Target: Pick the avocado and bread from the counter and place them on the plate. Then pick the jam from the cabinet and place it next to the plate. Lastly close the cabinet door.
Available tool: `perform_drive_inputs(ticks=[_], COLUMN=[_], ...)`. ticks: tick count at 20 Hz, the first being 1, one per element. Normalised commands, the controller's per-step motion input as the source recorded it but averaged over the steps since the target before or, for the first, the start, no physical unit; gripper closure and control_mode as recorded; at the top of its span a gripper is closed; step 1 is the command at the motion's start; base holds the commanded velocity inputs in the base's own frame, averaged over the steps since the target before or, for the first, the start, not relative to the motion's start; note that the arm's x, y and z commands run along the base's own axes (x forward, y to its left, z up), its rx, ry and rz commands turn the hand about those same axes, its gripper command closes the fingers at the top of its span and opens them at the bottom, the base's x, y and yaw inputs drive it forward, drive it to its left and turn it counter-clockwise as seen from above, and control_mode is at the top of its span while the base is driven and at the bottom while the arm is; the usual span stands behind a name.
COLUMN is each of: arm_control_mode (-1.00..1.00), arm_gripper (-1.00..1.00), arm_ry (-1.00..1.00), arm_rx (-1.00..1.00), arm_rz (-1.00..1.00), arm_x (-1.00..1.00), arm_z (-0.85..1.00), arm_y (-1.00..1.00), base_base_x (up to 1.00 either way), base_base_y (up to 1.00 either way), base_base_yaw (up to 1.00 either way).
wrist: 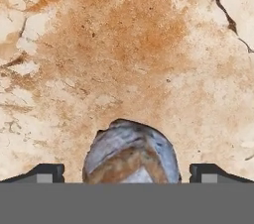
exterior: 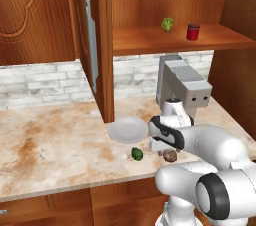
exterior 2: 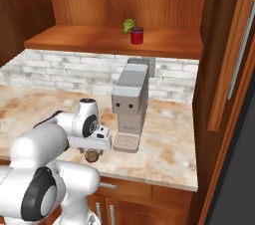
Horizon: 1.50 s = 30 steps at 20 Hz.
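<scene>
The bread (wrist: 130,153), a brown-grey mottled lump, lies on the marble counter (wrist: 124,44) between my two wide-apart fingertips (wrist: 47,172). My gripper (wrist: 128,173) is open and hangs straight down over it, touching nothing. In the left base view the bread (exterior: 170,155) sits near the counter's front edge under my hand, the dark green avocado (exterior: 137,153) to its left, the white plate (exterior: 127,130) behind that. The red jam (exterior: 193,31) stands on the shelf of the open cabinet (exterior: 170,40). The cabinet door (exterior: 95,45) stands swung out. The bread (exterior 2: 91,156) shows below my hand.
A grey coffee machine (exterior: 182,86) stands on the counter right behind my hand. A yellow-green leafy item (exterior: 167,24) sits on the shelf left of the jam. A white brick wall (exterior: 45,82) backs the counter (exterior: 50,140), and wooden side panels (exterior 2: 224,59) close the right.
</scene>
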Motion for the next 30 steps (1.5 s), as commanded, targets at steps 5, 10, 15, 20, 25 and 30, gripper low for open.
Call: perform_drive_inputs(ticks=[5, 10, 15, 20, 25, 30], arm_control_mode=[-1.0, -1.0, -1.0, -1.0, -1.0, -1.0], arm_gripper=[-1.0, 1.0, 1.0, 1.0, 1.0, 1.0], arm_ry=[0.0, 0.0, -0.04, -0.13, -0.22, -0.17], arm_rx=[-0.03, 0.0, 0.0, 0.0, 0.0, 0.0], arm_rz=[0.0, 0.0, 0.0, -0.01, -0.08, -0.06], arm_x=[-0.04, -0.07, -0.27, -0.46, -0.28, -0.01], arm_z=[-0.4, -0.37, -0.23, -0.04, 0.37, 0.42], arm_y=[0.0, 0.0, 0.0, 0.0, 0.0, 0.0], base_base_x=[0.0, 0.0, 0.0, 0.0, 0.0, 0.0], base_base_y=[0.0, 0.0, 0.0, 0.0, 0.0, 0.0], base_base_yaw=[0.0, 0.0, 0.0, 0.0, 0.0, 0.0])
